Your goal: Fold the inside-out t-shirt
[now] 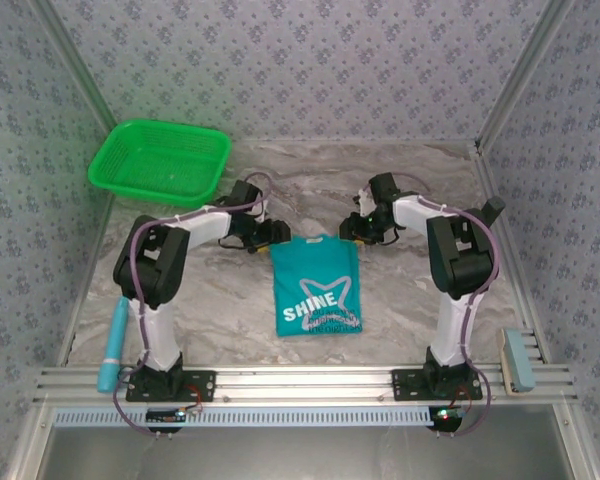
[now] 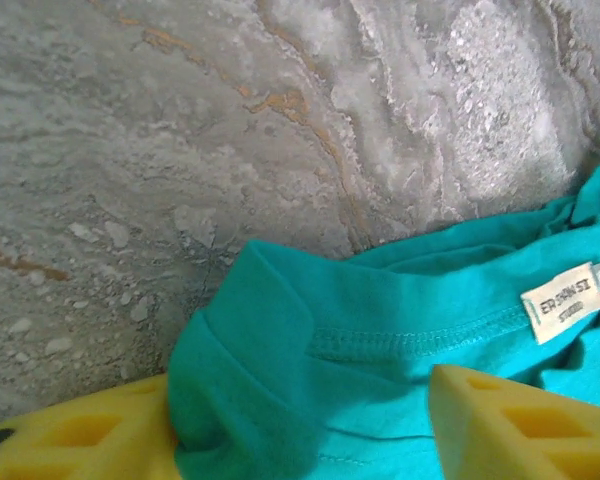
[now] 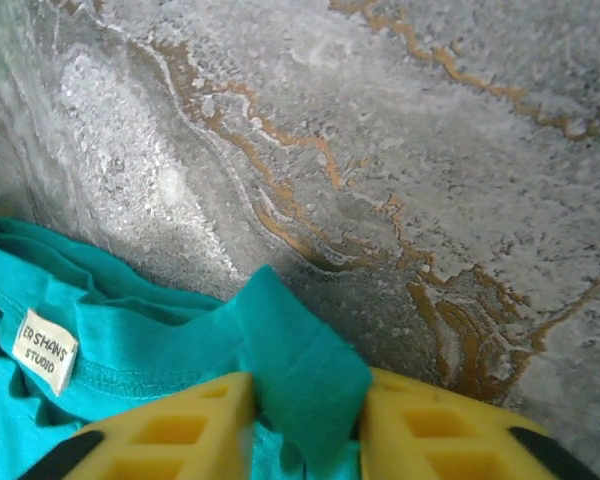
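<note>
The inside-out t-shirt [image 1: 318,285] lies folded into a narrow teal strip at the table's middle, with white lettering facing up near its front end. My left gripper [image 1: 270,238] is at its far left corner. In the left wrist view the yellow fingers [image 2: 80,435] straddle a raised fold of the shirt [image 2: 280,350] with a wide gap, so the left gripper [image 2: 300,400] is open. My right gripper [image 1: 348,230] is at the far right corner. There its fingers [image 3: 180,430] close in on a teal fold [image 3: 305,365] from both sides, so the right gripper [image 3: 308,400] is still closing on the cloth.
A bright green mesh basket [image 1: 160,160] stands at the back left. A blue cylinder [image 1: 112,350] lies by the left arm's base, and a pale blue block [image 1: 516,360] sits at the front right. A white neck label [image 2: 565,303] shows on the shirt. Patterned walls enclose the marble table [image 1: 420,300].
</note>
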Motion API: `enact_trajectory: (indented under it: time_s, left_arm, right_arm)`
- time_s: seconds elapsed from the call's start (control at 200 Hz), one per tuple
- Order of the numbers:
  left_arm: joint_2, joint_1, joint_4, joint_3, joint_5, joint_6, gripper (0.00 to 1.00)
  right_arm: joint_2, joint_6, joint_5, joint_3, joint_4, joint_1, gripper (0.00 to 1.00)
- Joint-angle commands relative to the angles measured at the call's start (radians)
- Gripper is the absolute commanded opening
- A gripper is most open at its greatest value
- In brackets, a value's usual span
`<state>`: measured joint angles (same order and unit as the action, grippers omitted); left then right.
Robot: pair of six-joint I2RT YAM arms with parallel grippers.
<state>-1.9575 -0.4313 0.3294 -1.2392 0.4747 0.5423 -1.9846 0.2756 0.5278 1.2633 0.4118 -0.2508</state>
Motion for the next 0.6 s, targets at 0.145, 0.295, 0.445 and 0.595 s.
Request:
enact_trajectory:
  time_s: [0.145, 0.295, 0.445, 0.595]
  left_arm:
    - [-0.093, -0.037, -0.026, -0.072, 0.156, -0.132, 0.21]
    - [-0.029, -0.018, -0.031, -0.067, 0.135, -0.205, 0.05]
    - [0.113, 0.032, -0.147, -0.017, 0.172, -0.295, 0.00]
    - [0.181, 0.073, -0.049, -0.176, 0.208, -0.380, 0.00]
  right_arm:
    - [-0.031, -0.007, 0.109, 0.016, -0.016, 0.006, 0.02]
    - [0.005, -0.018, 0.160, 0.006, -0.053, 0.024, 0.00]
    - [0.097, -0.009, 0.244, -0.005, -0.215, 0.032, 0.00]
    - [0.156, -0.029, 0.268, 0.136, -0.256, 0.029, 0.00]
